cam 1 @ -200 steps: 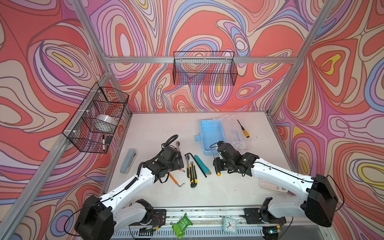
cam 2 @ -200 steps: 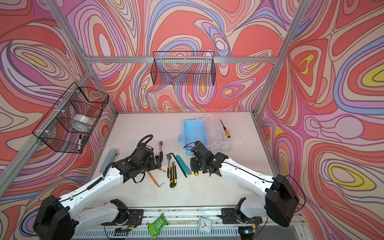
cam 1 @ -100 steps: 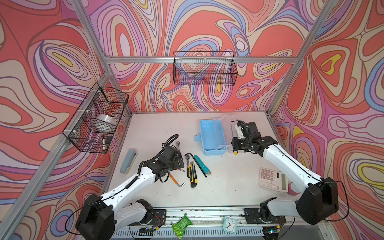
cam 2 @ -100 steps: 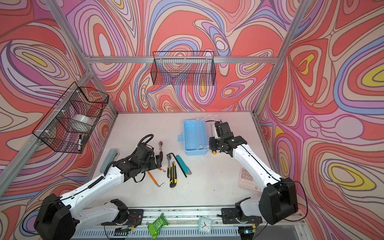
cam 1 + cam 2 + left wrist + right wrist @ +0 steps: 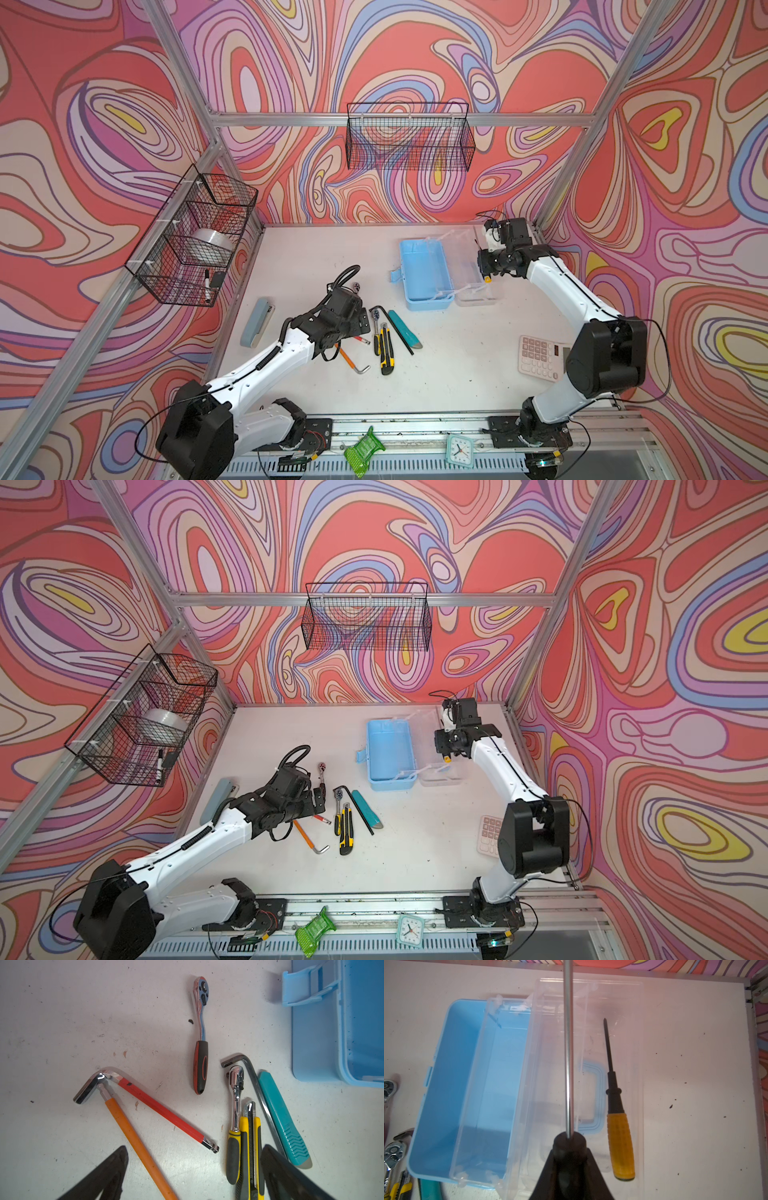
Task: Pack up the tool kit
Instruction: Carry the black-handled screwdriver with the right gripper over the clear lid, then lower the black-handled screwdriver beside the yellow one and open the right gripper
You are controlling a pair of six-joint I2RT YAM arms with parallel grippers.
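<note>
scuffed white tabletop (image 5: 457,374) holds the light blue plastic box (image 5: 419,286) far, right of centre, clear lid (image 5: 623,1001) lying open. right gripper (image 5: 569,1153) clamps a steel-shafted screwdriver (image 5: 568,1053) above it; left gripper (image 5: 195,1155) gapes over l-shaped hex keys (image 5: 160,1109) nearer left.

The light blue box (image 5: 419,282) stands open toward the table's (image 5: 457,374) back right corner, its clear lid (image 5: 465,253) flat beside it, a yellow-handled screwdriver (image 5: 619,1136) on it, a steel-shafted screwdriver (image 5: 569,1043) held above. Ratchets (image 5: 200,1064), hex keys (image 5: 162,1109) and knives (image 5: 280,1118) lie mid-table.
</note>
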